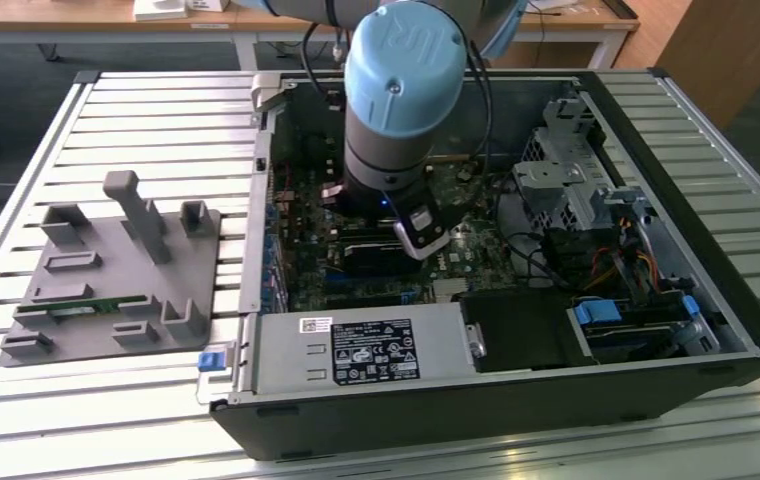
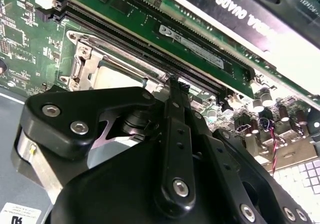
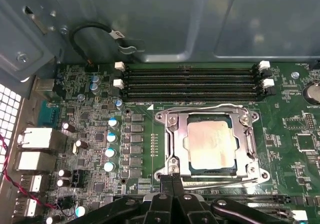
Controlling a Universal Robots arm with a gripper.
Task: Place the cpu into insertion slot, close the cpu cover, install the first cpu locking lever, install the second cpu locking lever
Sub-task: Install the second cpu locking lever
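Note:
The cpu (image 3: 210, 144), a pale silvery-tan square, lies in the insertion slot (image 3: 167, 118) on the green board. The cpu cover (image 3: 177, 144), a silver frame, lies flat over the cpu's edges. A thin wire locking lever (image 3: 210, 107) runs along one side of the socket and a second lever (image 3: 225, 183) along the opposite side. My gripper (image 3: 172, 179) is shut, its black fingertips at the socket's corner beside the second lever's end; they pinch nothing. In the second wrist view the gripper (image 2: 173, 80) stands just in front of the cpu (image 2: 117, 77). In the exterior view the gripper (image 1: 420, 240) reaches down into the open computer case.
Long black memory slots (image 3: 190, 82) lie just beyond the socket, and capacitors (image 3: 111, 136) stand beside it. A black graphics card (image 2: 240, 4) sits close beside the gripper. The case holds a power supply (image 1: 367, 350) and drive cage (image 1: 567, 190). A grey fixture (image 1: 113, 270) sits on the slatted table.

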